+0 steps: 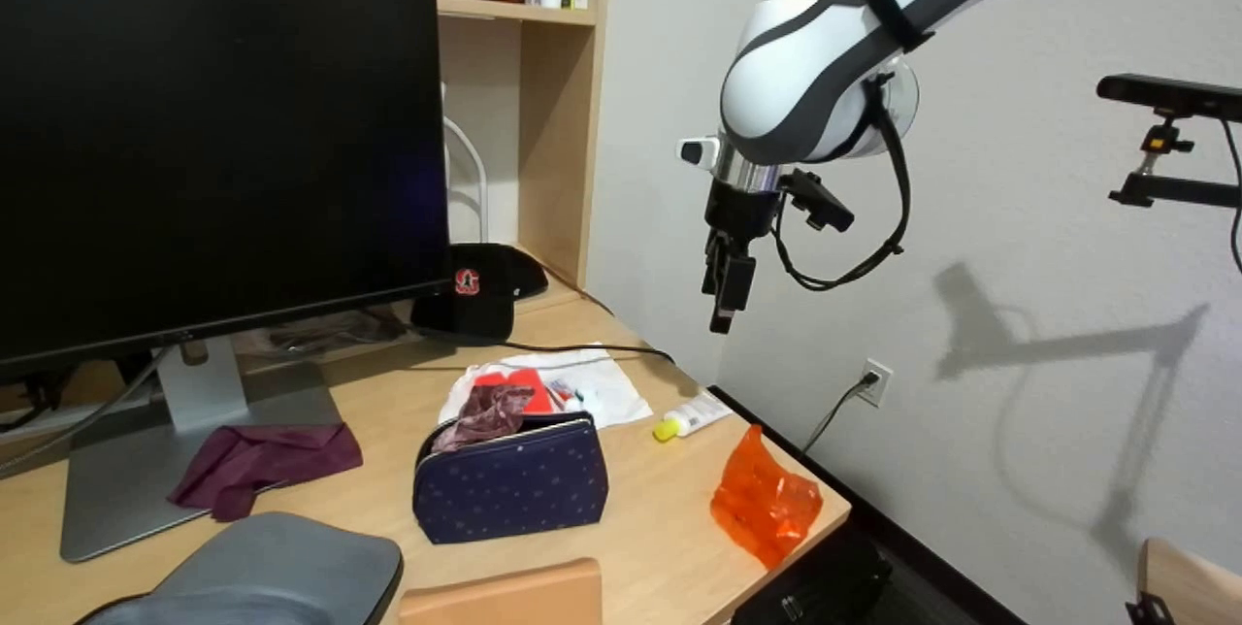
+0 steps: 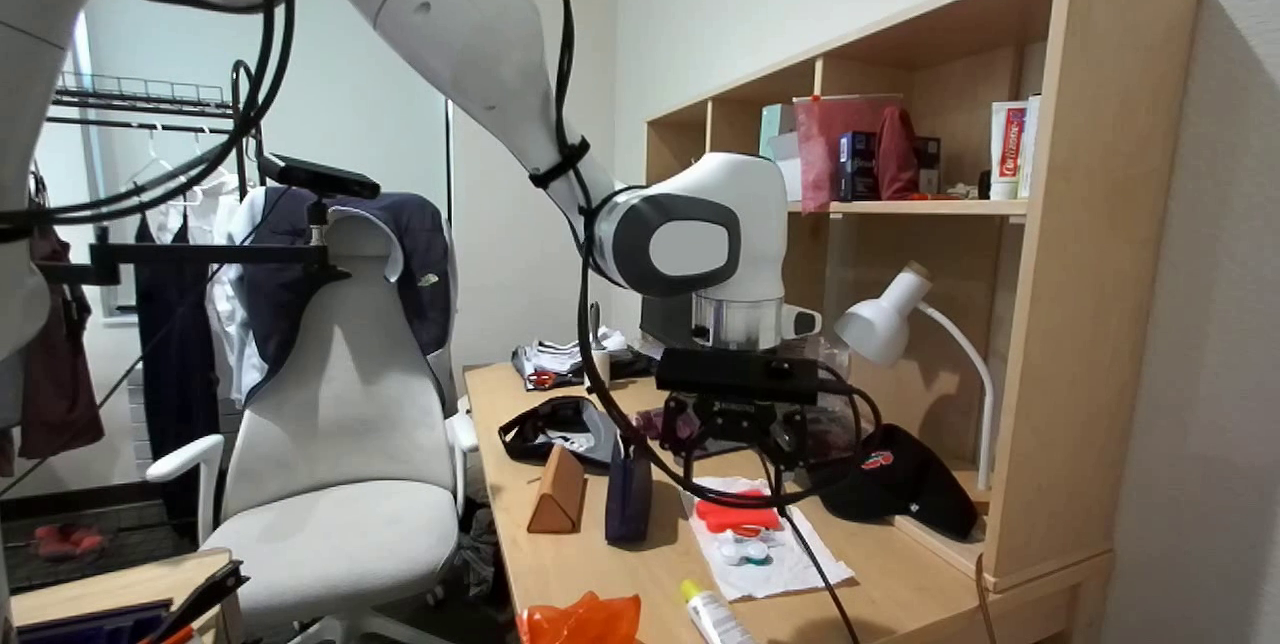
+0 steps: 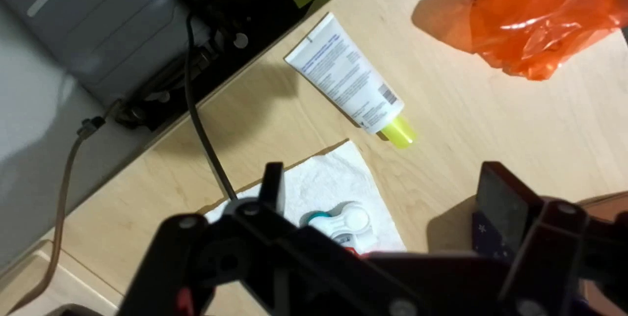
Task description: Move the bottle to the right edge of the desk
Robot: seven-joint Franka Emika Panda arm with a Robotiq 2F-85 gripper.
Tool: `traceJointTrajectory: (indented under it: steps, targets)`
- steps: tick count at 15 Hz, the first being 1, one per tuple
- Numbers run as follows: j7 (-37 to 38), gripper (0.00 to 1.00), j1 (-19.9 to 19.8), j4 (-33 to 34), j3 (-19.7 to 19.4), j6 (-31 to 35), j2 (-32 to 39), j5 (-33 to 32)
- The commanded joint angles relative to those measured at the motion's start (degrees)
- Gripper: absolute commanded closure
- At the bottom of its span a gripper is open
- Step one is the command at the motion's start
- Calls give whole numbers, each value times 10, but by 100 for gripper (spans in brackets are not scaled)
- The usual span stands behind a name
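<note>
white bottle: barcode, wrist view only

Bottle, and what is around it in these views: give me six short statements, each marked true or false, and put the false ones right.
1. The bottle has a yellow cap. True.
2. The bottle stands upright. False: it lies on its side on the desk.
3. The pincer is open and holds nothing. True.
4. The pincer touches the bottle. False: it hangs above the desk, apart from the bottle.
5. The orange packet and the navy pouch are both on the desk. True.
6. The orange packet covers the bottle. False: the two lie apart.
</note>
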Motion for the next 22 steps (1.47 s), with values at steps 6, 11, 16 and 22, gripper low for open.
traceJointTrajectory:
  steps: [6, 11, 16, 22]
  targets:
    - [177, 0, 6, -43, 18, 10, -21, 127]
    - [310, 0, 22, -80, 27, 48, -37, 171]
    - [304, 0, 21, -56, 28, 40, -14, 152]
    - [441, 0, 65, -21, -19, -23, 4, 0]
